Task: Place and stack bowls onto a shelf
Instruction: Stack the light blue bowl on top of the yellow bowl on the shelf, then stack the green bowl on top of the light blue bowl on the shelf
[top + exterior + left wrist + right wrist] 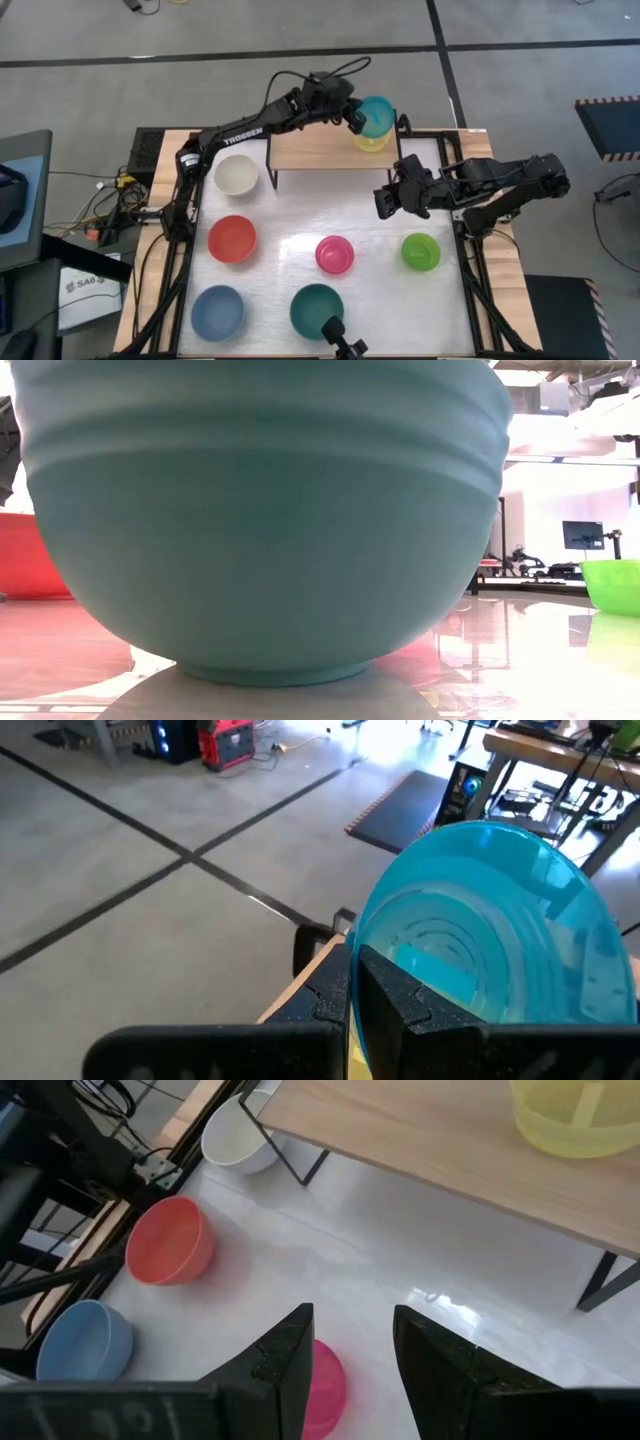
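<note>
My left gripper (358,122) is at the shelf's (310,152) right end, shut on the cyan bowl (376,114), which is tilted right over the yellow bowl (370,141) standing on the board. The left wrist view shows the cyan bowl (490,930) facing the camera. My right gripper (385,205) hovers open over the table in front of the shelf, above and beside the pink bowl (325,1380). White (236,174), red (232,238), pink (334,255), lime green (420,251), light blue (218,310) and dark green (317,308) bowls stand on the tabletop. My left gripper grips the cyan bowl by its rim (352,935), one finger (395,995) inside the bowl and the other outside the wall. It comes from the table's left side. The bowl is lifted and tilted above the yellow bowl; whether the two touch I cannot tell.
The shelf's left and middle parts (400,1120) are bare wood. The dark green bowl (260,520) fills the low view, with the red bowl (25,555) to its left and the lime green bowl (612,582) to its right. Black frame rails run along both table sides.
</note>
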You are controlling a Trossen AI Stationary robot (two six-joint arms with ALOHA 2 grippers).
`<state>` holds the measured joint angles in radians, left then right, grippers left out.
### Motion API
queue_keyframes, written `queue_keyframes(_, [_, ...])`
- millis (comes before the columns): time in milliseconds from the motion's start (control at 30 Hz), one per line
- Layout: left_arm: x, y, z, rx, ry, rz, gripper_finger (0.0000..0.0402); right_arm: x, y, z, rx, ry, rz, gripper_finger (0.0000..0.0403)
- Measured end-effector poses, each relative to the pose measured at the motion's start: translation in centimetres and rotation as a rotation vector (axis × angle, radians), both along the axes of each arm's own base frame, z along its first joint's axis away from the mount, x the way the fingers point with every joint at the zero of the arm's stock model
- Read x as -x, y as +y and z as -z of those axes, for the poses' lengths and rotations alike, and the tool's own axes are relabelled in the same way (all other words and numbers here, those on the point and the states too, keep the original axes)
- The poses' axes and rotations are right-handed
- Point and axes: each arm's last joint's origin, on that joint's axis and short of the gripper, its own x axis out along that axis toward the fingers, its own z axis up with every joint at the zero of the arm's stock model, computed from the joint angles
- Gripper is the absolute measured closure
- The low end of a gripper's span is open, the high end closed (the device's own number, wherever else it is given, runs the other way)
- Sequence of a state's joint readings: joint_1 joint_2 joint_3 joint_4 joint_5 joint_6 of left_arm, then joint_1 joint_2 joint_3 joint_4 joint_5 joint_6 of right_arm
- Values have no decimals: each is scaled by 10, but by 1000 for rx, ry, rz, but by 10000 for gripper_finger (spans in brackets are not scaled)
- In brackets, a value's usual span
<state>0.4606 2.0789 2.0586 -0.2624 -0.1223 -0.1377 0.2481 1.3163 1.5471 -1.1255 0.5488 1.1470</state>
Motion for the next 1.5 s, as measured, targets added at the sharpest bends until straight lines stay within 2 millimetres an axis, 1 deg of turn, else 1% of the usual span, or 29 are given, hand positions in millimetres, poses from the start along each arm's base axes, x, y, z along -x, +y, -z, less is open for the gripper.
queue_keyframes(100, [0, 0, 0, 7, -11, -13, 401, 0, 0, 0, 1, 3, 0, 239])
queue_keyframes(200, [-8, 6, 7, 17, -78, -77, 401, 0, -2, 0, 3, 8, 8, 239])
queue_keyframes(267, [-13, 9, 18, 68, -92, -99, 401, 0, -5, 1, 6, 17, 16, 239])
queue_keyframes(333, [-17, 11, 22, 92, -127, -104, 401, 0, -8, 1, 9, 21, 27, 239])
queue_keyframes(433, [-17, 7, 25, 109, -71, -71, 401, 0, -8, 1, 2, 24, 31, 239])
queue_keyframes(567, [-15, 2, 36, 101, 73, -50, 401, 3, -2, 2, -9, 28, 7, 239])
queue_keyframes(667, [-13, 4, 39, 114, 101, -10, 398, 3, 1, 2, -12, 26, -5, 239])
queue_keyframes(733, [-12, 5, 39, 116, 106, -15, 388, 3, 2, 2, -14, 26, -4, 239])
queue_keyframes(800, [-11, 7, 40, 122, 116, -22, 369, 3, 1, 2, -15, 26, -2, 239])
queue_keyframes(967, [-3, 14, 39, 193, 109, -11, 295, 4, 1, 2, -13, 31, 1, 239])
queue_keyframes(1067, [4, 14, 32, 246, 94, 14, 251, 10, 2, 6, 0, 98, -3, 239])
queue_keyframes(1133, [11, 10, 20, 232, 93, 19, 231, 15, 2, 9, 5, 152, 0, 239])
queue_keyframes(1200, [19, 4, 6, 196, 102, 20, 220, 17, 4, 12, -1, 183, -8, 239])
queue_keyframes(1300, [28, -13, -15, 135, 126, 25, 219, 18, 7, 25, -1, 235, -16, 239])
queue_keyframes(1367, [32, -26, -26, 90, 135, 29, 224, 19, 9, 37, -18, 281, -27, 239])
queue_keyframes(1500, [38, -47, -44, 27, 116, 46, 241, 25, 11, 69, -95, 396, -18, 239])
